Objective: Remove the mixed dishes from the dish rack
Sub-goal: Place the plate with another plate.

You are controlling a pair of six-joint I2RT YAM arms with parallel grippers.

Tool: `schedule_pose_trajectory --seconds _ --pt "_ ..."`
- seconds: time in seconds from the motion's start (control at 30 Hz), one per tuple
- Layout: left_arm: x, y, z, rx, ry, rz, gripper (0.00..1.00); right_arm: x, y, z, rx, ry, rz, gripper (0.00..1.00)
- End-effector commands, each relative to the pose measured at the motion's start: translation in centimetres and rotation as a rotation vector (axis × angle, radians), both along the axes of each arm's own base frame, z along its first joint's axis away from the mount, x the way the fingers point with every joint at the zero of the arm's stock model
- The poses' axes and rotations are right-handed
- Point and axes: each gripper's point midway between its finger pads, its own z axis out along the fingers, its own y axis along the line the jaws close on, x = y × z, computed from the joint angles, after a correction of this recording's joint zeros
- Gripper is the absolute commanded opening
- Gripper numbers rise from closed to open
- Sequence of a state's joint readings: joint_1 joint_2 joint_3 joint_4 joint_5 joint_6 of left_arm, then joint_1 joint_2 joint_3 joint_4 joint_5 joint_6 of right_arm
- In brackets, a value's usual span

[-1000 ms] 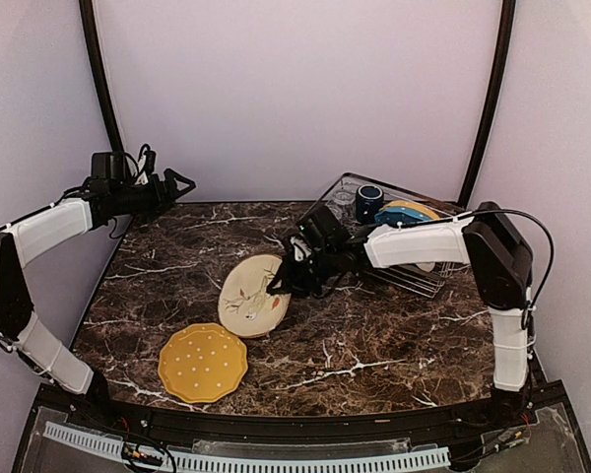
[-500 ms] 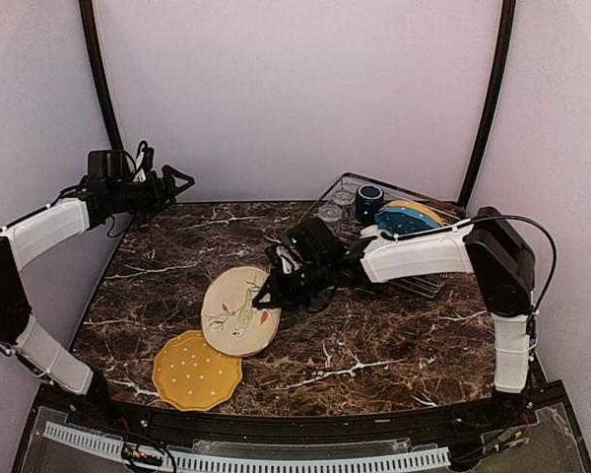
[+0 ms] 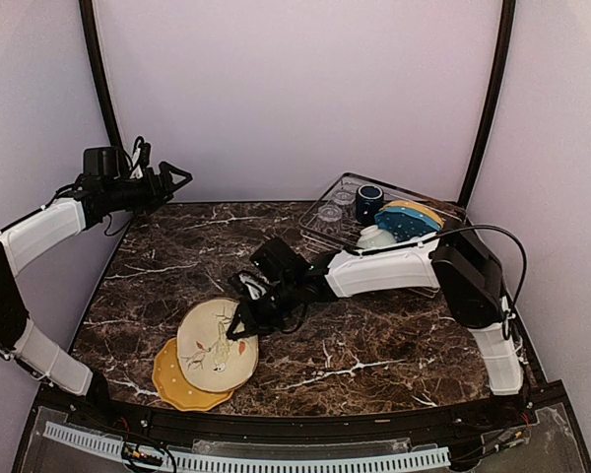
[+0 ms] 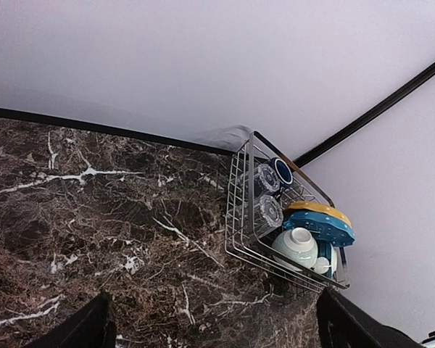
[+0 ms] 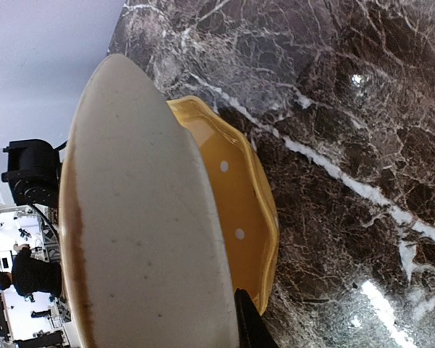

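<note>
My right gripper (image 3: pixel 244 317) is shut on the rim of the cream plate with a painted design (image 3: pixel 215 345). It holds that plate tilted, over the mustard yellow plate (image 3: pixel 171 385) lying at the table's front left. In the right wrist view the cream plate's underside (image 5: pixel 138 217) fills the left, and the yellow plate (image 5: pixel 235 196) lies just beyond it. The dish rack (image 3: pixel 315 215) stands at the back right. It holds a navy mug (image 3: pixel 369 200), clear tumblers (image 3: pixel 331 212), a white bowl (image 3: pixel 376 236) and a blue dotted plate (image 3: pixel 406 225). My left gripper (image 3: pixel 177 180) hangs open, high at the back left.
The left wrist view looks down on the rack (image 4: pixel 239 196) with tumblers (image 4: pixel 267 212), mug (image 4: pixel 281 170), bowl (image 4: pixel 296 246), blue plate (image 4: pixel 322 227) and another yellow plate (image 4: pixel 319 209). Dark marble table (image 3: pixel 374 335); purple walls enclose it.
My right arm carried the cream plate left and toward the front, lowering it over the yellow plate, which shifted slightly front-left. The left arm barely moved.
</note>
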State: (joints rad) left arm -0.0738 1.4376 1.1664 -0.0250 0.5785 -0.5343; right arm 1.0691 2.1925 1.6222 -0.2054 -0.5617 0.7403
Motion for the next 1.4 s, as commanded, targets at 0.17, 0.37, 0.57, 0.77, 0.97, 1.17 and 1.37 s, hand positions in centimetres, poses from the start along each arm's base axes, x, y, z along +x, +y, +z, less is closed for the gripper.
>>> schedule_pose_trajectory --seconds 0.17,0.37,0.57,0.77,0.97,1.17,1.37 --pt "-0.4 0.3 2.2 0.009 -0.052 0.004 0.95 0.3 1.8 2.7 0.026 -0.061 0.054 0.26" --pt "-0.5 0.3 2.2 0.011 -0.054 0.004 0.95 1.5 0.3 1.4 -0.116 -0.15 0.03 0.57" --pt "-0.4 0.3 2.1 0.013 -0.05 0.005 0.95 1.1 0.2 0.6 -0.174 -0.246 0.083 0.68" --pt "-0.3 0.4 1.8 0.013 -0.045 0.005 0.95 -1.2 2.2 0.4 -0.142 -0.279 0.207 0.72" --pt "-0.3 0.4 1.9 0.023 -0.053 0.003 0.95 -0.2 2.2 0.6 -0.166 -0.341 0.199 0.77" --pt "-0.3 0.5 1.9 0.041 -0.059 0.004 0.95 2.8 -0.3 2.2 -0.263 -0.491 0.13 0.97" --pt "-0.4 0.9 2.1 0.091 -0.079 0.017 0.95 7.2 -5.4 6.7 -0.427 -0.802 0.034 0.99"
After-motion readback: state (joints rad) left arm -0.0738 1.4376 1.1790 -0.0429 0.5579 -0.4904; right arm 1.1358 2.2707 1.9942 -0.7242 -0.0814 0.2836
